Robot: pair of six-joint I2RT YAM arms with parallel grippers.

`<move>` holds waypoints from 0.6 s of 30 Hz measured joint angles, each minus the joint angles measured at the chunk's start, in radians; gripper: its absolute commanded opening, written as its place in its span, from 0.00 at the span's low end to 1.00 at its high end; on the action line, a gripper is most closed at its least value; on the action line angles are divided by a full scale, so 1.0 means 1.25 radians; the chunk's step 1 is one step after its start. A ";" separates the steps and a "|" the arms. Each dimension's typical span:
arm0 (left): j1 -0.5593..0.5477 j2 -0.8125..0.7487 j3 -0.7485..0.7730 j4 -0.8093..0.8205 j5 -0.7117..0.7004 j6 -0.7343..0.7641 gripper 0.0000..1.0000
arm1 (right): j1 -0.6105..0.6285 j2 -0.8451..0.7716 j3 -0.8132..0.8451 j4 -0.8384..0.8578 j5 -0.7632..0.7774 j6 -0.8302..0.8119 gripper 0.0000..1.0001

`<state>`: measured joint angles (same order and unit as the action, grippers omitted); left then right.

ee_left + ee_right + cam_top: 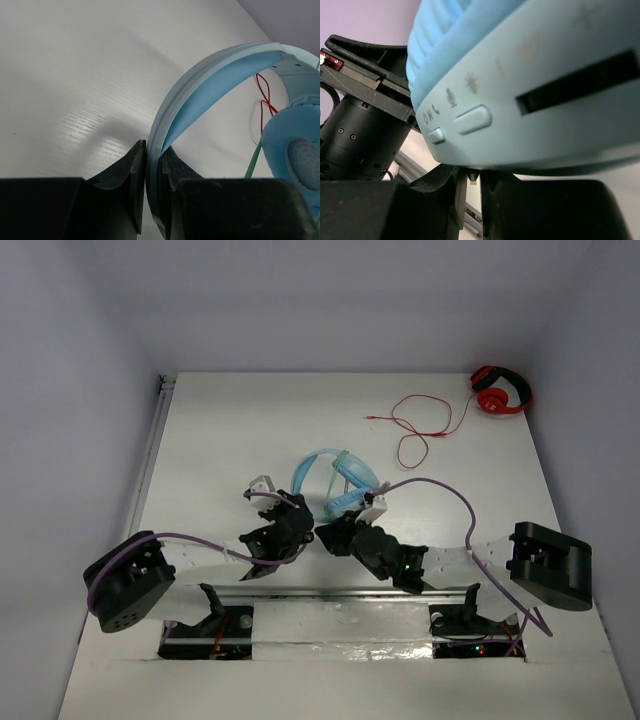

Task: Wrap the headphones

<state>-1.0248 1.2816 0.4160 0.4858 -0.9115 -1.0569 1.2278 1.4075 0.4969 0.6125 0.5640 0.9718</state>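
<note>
Nearest us, the left gripper (152,152) is clenched on the headphones (210,75), pinching the wide headband edge-on. The right gripper (471,177) is trickier. In its wrist view the fingers sit nearly together under an ear cup that fills the frame and covers their tips, so we can't tell if it's holding anything. The headphones are mid-table (220,440), a bit toward the near edge. The green cable (254,160) shows around the ear cups; long strands run between them. Far right corner: red headphones (500,392), red cable (425,425) trailing leftward.
</note>
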 measured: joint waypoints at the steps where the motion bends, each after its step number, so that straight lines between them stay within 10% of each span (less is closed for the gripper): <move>1: 0.000 0.000 -0.002 -0.001 0.001 -0.005 0.00 | 0.001 0.002 0.000 0.000 0.004 0.010 0.19; 18: -0.013 0.188 0.086 -0.092 0.034 -0.015 0.00 | 0.003 -0.020 -0.041 -0.034 0.016 0.116 0.76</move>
<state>-1.0416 1.5166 0.5236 0.3702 -0.8684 -1.0756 1.2320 1.3830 0.4461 0.5697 0.5835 1.1164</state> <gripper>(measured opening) 0.109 0.720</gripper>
